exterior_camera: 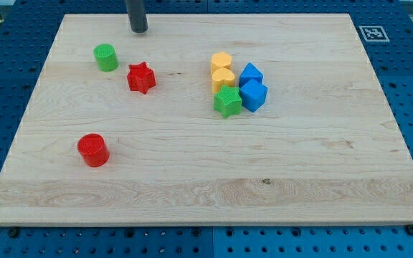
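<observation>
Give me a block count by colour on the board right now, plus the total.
Red: 2 (red star, red cylinder)
Green: 2 (green cylinder, green star)
Yellow: 2 (upper yellow block, yellow heart)
Blue: 2 (upper blue block, blue cube)
Total: 8

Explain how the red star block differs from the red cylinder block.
The red star has points; the red cylinder is round with a flat top. The star lies nearer the view's top, close to the green cylinder and my tip; the red cylinder stands alone toward the bottom left. Both are red and untouched.
</observation>
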You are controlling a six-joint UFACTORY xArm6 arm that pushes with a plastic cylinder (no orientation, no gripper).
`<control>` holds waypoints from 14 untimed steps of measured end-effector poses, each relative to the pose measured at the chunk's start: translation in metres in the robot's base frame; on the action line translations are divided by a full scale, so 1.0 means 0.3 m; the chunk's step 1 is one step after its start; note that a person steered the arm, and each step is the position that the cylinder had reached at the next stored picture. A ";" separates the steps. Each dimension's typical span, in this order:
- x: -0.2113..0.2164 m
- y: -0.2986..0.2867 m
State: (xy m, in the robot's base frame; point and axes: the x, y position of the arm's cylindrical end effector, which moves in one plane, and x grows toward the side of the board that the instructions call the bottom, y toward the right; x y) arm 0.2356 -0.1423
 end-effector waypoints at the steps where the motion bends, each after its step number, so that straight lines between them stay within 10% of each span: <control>1: 0.000 -0.057; 6: 0.008 -0.320; 8: 0.227 -0.355; 14: 0.311 -0.141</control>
